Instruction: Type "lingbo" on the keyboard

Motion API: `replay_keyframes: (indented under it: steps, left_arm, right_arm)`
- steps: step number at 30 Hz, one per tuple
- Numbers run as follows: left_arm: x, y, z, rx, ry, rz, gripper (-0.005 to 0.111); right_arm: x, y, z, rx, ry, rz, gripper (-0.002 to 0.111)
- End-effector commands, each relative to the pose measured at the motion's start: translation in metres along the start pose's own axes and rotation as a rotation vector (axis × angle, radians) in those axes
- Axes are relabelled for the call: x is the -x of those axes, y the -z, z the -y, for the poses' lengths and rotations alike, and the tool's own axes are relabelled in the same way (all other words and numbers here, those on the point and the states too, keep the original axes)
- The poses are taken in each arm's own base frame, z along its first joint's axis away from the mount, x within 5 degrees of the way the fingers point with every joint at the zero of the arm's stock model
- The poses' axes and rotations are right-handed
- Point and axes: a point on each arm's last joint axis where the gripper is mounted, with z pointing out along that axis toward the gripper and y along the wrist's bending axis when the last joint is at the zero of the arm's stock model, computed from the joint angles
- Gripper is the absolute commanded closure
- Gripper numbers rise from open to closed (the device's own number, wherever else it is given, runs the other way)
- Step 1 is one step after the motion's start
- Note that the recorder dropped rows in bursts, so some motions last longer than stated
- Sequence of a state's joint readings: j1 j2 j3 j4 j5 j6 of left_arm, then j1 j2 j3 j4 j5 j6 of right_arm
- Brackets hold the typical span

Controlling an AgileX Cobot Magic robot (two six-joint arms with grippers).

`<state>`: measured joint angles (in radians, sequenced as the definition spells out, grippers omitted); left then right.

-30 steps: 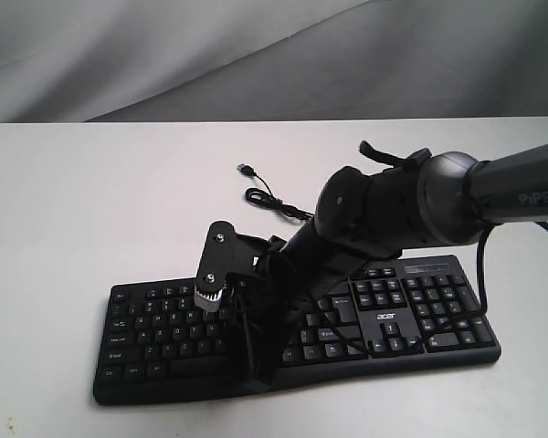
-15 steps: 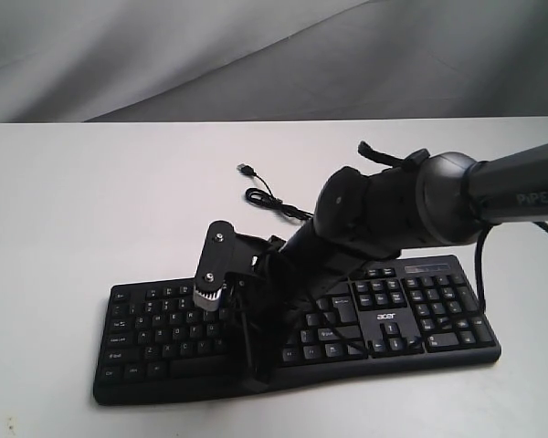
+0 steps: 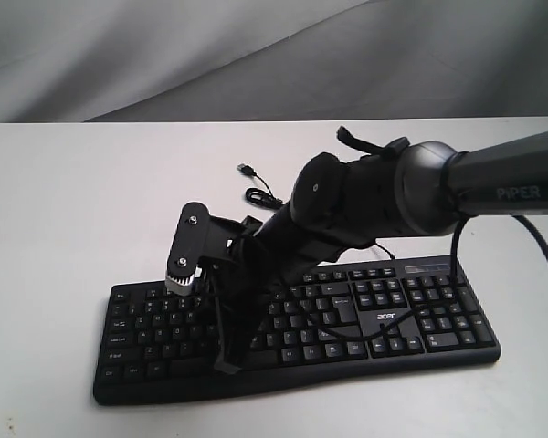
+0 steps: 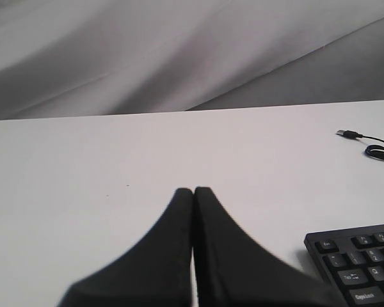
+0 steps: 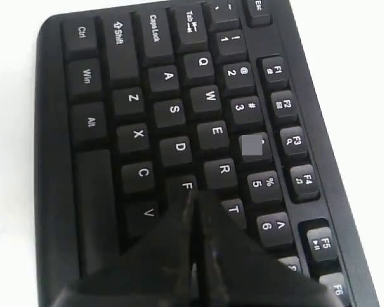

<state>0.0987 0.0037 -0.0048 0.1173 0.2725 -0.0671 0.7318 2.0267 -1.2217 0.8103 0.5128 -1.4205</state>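
Ext. view: the keyboard (image 3: 411, 315) lies at the near centre of the white table (image 3: 73, 219), long side running left-right, with its USB cable (image 3: 263, 194) trailing to the far side. The right arm reaches in from the right. The right gripper (image 3: 226, 363) points down over the left half of the letter block, and contact w/ a key cannot be told here. Left wrist view: the left gripper (image 4: 193, 192) has its fingers pressed together, holding nothing, over bare table left of the keyboard's left end. Leave it parked clear of the keys. Right wrist view: fingers together as one point, nothing held, tip next to F and adjoining R and T. It is therefore prob. over G, judged the 4th letter of the word. Procedure: centre the tip on one keycap only, use an approx. vertical stroke, press short, and lift fully before traversing to B. Risk: a tip straddling F/G or G/T gives a double or wrong char.
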Motion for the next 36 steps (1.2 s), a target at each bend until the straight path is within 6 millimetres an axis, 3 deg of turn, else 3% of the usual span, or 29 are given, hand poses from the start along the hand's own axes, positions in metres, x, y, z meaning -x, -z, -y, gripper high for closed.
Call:
replay_keyframes:
  steps: [1, 36]
  left_arm:
    - [-0.0004, -0.0001, 0.0001, 0.0, 0.002, 0.01, 0.106]
    - [-0.0004, -0.0001, 0.0001, 0.0, 0.002, 0.01, 0.106]
  right_arm:
    - [-0.0012, -0.0077, 0.0, 0.019, 0.002, -0.006, 0.108]
    - [-0.0036, -0.0123, 0.0022, 0.001, -0.006, -0.009, 0.108]
